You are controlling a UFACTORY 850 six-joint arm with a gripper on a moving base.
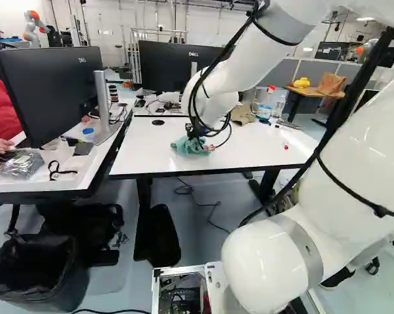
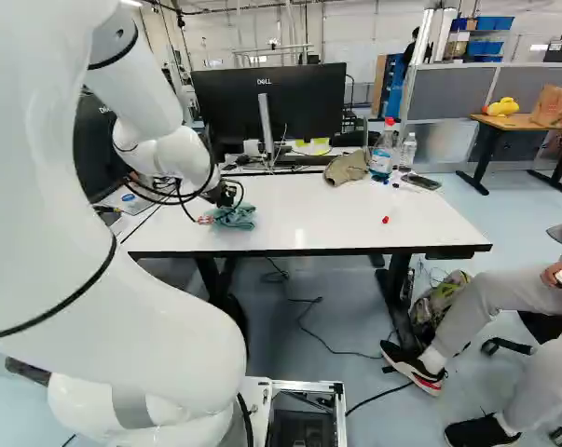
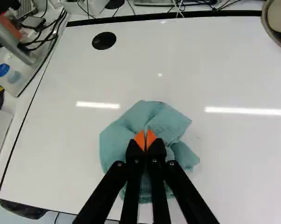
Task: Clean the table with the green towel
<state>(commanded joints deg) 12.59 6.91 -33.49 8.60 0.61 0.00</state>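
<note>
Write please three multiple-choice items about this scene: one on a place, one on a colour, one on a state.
1. Where is the green cloth towel?
A) On the floor
B) On the white rectangular table
C) On a chair

2. Which colour are the pads of the black two-fingered end effector?
A) Blue
B) White
C) Orange

3. How is the towel arranged?
A) Bunched up
B) Rolled into a tube
C) Spread flat

Right letters:
1 B: all three views show it on the white top.
2 C: orange tips show in the wrist view.
3 A: its heaped, uneven folds show there too.
</note>
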